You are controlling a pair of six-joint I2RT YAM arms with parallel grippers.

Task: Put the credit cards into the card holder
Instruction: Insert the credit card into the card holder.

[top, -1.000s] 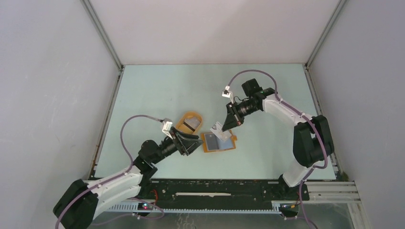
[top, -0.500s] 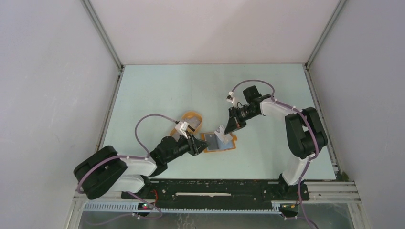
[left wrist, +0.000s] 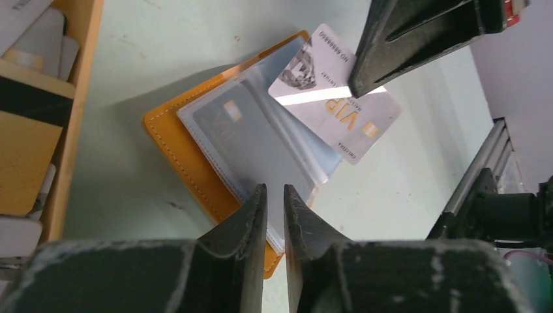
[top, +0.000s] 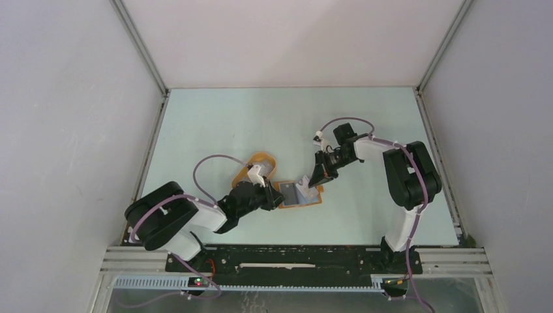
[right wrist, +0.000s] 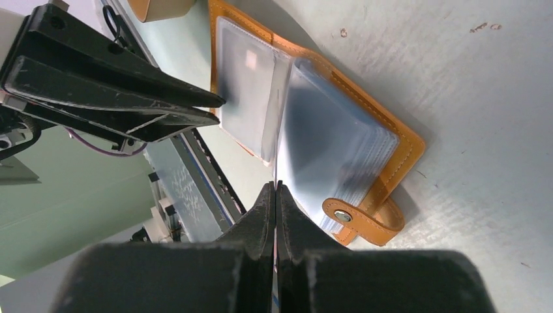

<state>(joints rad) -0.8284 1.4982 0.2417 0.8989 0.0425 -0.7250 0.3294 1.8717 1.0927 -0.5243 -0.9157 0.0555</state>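
Note:
The card holder [top: 287, 194] lies open on the table, orange with clear sleeves [left wrist: 251, 140] and a snap tab [right wrist: 357, 220]. My right gripper [right wrist: 275, 189] is shut on one of the credit cards, a pale card printed "VIP" [left wrist: 329, 98]. It holds the card slanted, its lower edge still above the sleeves [right wrist: 339, 140]. In the top view that gripper [top: 315, 177] stands just right of the holder. My left gripper [left wrist: 274, 195] has closed to a narrow gap over the holder's near-left edge, with the sleeve edge between its fingers. The right wrist view shows the left gripper's tips [right wrist: 212, 107] at that edge.
An orange rimmed tray [top: 253, 158] holding more cards [left wrist: 29, 124] sits just left of and behind the holder, its wall [left wrist: 83, 59] close to my left gripper. The enclosure's metal frame rail [left wrist: 486, 176] runs along the table's near edge.
My left arm has stretched right to the holder's edge and its jaws have narrowed from wide to almost closed. My right gripper has sunk lower with the card toward the sleeves.

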